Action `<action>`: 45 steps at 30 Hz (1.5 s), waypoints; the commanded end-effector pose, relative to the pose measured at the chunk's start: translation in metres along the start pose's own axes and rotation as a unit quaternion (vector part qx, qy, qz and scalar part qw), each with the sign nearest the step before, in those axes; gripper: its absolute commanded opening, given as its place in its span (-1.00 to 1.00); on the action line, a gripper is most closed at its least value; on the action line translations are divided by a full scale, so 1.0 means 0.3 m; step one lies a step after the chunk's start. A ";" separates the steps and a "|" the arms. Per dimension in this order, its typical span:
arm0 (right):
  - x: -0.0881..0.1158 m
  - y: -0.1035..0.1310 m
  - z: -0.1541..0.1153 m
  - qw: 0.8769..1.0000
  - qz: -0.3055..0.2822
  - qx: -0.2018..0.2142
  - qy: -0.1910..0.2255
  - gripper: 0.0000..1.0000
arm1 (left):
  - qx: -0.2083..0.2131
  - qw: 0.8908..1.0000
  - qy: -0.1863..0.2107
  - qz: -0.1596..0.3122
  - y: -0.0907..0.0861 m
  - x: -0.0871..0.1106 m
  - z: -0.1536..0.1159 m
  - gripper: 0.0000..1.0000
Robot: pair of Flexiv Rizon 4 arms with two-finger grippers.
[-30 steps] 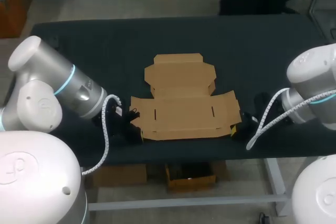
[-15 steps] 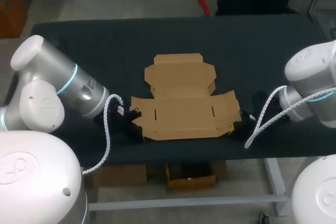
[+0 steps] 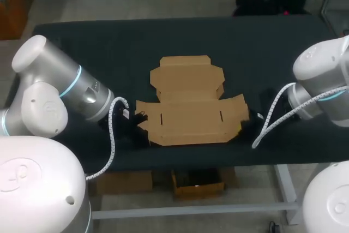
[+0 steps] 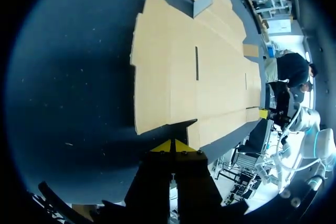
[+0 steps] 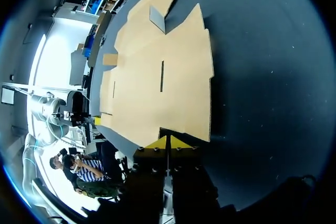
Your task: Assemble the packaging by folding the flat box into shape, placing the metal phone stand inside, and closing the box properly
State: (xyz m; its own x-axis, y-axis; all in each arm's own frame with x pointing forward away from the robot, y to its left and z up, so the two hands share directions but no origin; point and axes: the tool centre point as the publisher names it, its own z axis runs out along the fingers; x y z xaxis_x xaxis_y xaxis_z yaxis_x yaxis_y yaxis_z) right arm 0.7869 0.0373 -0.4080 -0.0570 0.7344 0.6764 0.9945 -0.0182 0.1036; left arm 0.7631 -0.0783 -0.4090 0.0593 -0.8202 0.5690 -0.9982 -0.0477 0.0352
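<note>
Flat box (image 3: pixel 191 110) lies unfolded mid-tabletop (image 3: pixel 92 47): lid panel toward the far side, slotted base panel toward the near edge, side flaps out left and right. Nothing is folded yet, so you're at the very first step

Left claw (image 4: pixel 172 145): yellow tips pressed together, low to the tabletop, right at the box's near-left corner. Right claw (image 5: pixel 168 142): same, tips pressed together at the near-right corner. Can't tell from either wrist view whether any card is nipped between the tips or they're only butted against the edge

My read on why: both sit flat and mirrored at the two near corners, closed to a thin wedge, to get under the near edge or side flaps and lever them up. Symmetric contact should also stop the sheet spinning

Risk: the card slides away instead of lifting, since nothing backs it on the far side

Phone stand: not in any view, so you'll need to locate it before the insert step

Print: box is plain brown, with no label or writing I can read
</note>
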 end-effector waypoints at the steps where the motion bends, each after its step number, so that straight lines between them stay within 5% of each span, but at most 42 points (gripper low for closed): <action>1: 0.000 0.021 0.005 1.000 -0.001 0.008 0.007 -1.00 | 0.000 1.000 -0.002 -0.001 -0.004 0.002 0.008 -1.00; 45: 0.080 0.007 0.067 0.997 0.027 0.061 -0.050 -1.00 | 0.016 0.996 -0.066 0.050 0.024 0.123 0.023 -1.00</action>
State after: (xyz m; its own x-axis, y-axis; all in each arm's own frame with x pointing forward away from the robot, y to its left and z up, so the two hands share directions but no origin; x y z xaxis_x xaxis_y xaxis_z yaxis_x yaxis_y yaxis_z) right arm 0.7894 0.0648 -0.4079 -0.0011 0.7902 0.6129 0.9996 0.0187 -0.0223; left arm 0.7577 -0.1081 -0.3927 -0.0394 -0.8831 0.4674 -0.9988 0.0212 -0.0441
